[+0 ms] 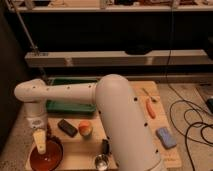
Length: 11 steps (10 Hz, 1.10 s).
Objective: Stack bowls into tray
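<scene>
A pale wooden table (75, 146) stands on a speckled floor. Dark shelving runs across the far wall and black cables (192, 122) loop over the floor to the right. The robot's thick white arm (117, 125) rises from the near edge and reaches left across the table, hiding much of it.

On the right part of the table lie a blue sponge (164, 137) and, farther back, a slim orange object (150, 108). Near the middle are an orange fruit (85, 128), a black block (66, 127) to its left, and a small shiny metal cup (101, 161) at the near edge.

The gripper (40, 145) hangs at the near left corner, pointing down into the orange-red bowl (52, 157), which sits right under it. I cannot tell whether the gripper is open or closed, or whether it touches the bowl. The green tray (67, 106) lies farther back and right of the gripper, partly behind the arm, apart from the bowl.
</scene>
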Each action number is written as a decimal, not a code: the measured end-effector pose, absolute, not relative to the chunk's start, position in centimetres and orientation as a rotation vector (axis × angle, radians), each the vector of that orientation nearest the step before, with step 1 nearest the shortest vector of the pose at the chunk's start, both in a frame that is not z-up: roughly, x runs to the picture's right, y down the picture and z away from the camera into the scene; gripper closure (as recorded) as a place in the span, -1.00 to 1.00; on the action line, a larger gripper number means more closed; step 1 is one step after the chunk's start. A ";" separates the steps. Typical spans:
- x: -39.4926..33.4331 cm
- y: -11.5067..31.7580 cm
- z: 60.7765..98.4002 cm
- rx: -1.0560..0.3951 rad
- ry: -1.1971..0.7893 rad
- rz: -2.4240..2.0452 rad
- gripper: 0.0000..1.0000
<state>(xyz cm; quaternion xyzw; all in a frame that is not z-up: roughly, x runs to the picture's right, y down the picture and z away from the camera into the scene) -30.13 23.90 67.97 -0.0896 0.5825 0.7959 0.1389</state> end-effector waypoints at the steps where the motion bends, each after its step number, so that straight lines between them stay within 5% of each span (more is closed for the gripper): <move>1: -30.1 23.9 68.0 -0.260 1.684 2.301 -0.60; 11: -30.0 23.2 67.0 -0.271 1.601 2.334 -0.60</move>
